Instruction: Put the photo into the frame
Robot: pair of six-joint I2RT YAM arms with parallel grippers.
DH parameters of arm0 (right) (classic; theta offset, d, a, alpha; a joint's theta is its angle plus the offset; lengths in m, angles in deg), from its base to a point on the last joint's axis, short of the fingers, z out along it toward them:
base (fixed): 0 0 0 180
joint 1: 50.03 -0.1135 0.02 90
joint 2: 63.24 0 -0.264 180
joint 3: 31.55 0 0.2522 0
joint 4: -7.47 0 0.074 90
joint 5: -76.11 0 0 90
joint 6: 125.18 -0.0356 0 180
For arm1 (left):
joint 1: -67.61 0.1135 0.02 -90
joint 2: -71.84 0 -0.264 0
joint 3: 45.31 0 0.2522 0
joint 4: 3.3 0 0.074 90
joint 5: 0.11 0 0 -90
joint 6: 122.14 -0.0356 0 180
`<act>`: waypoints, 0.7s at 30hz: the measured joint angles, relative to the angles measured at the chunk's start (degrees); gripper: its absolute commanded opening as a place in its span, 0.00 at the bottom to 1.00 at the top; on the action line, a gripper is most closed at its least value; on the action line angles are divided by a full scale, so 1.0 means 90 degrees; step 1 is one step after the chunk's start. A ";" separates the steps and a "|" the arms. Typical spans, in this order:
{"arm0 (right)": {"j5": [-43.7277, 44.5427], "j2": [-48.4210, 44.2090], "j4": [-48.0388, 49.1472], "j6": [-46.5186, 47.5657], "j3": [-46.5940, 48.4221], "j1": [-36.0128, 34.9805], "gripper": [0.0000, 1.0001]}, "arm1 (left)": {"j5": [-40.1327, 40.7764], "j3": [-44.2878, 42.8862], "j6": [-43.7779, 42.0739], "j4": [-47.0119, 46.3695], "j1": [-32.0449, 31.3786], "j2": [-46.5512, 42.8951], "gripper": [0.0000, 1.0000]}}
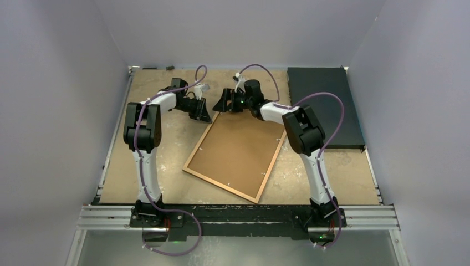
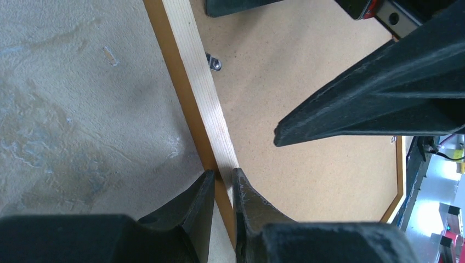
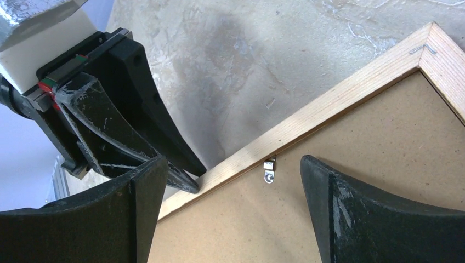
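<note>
Scuffed tan tabletop (image 1: 122,172), frame (image 1: 235,149) face-down, lilac walls (image 1: 55,83)

L arm (image 1: 145,130) & R arm (image 1: 304,132) both reach fwd from their bases, elbows bent and raised, wrists turned in toward each other. L gripper (image 2: 222,189) is nearly closed, tips down, pinching the thin wooden edge of the frame (image 2: 200,93). R gripper (image 3: 230,186) has its jaws spread wide, gripping nothing, tips low, close beside L's fingers.
</note>
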 measured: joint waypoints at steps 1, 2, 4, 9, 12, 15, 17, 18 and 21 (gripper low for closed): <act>-0.0002 0.0032 0.0002 -0.0002 -0.0015 -0.0005 0.94 | 0.0000 0.0000 -0.0002 0.0000 -0.0002 -0.0002 0.15; -0.0012 0.0051 0.0070 -0.0005 -0.0053 -0.0005 0.94 | 0.0002 0.0000 -0.0005 0.0000 -0.0002 -0.0002 0.15; -0.0029 0.0049 0.0146 -0.0005 -0.0063 -0.0007 0.93 | 0.0000 0.0005 -0.0039 -0.0002 -0.0002 -0.0005 0.15; -0.0032 0.0051 0.0236 -0.0005 -0.0112 -0.0041 0.92 | 0.0000 0.0027 -0.0051 -0.0010 -0.0002 -0.0019 0.15; -0.0034 0.0051 0.0238 -0.0022 -0.0114 -0.0112 0.92 | 0.0002 0.0041 -0.0053 -0.0017 -0.0002 -0.0029 0.15; -0.0058 0.0051 0.0335 -0.0080 -0.0180 -0.0226 0.91 | 0.0000 0.0066 -0.0075 -0.0036 -0.0002 -0.0046 0.15; -0.0019 0.0046 0.0498 -0.0117 -0.0274 -0.0287 0.91 | 0.0010 0.0075 -0.0095 -0.0032 -0.0002 -0.0058 0.15; -0.0015 0.0046 0.0605 -0.0155 -0.0330 -0.0284 0.91 | 0.0022 0.0090 -0.0097 -0.0029 -0.0002 -0.0073 0.15; 0.0000 0.0046 0.0838 -0.0250 -0.0440 -0.0282 0.91 | 0.0049 0.0100 -0.0100 -0.0032 -0.0002 -0.0087 0.15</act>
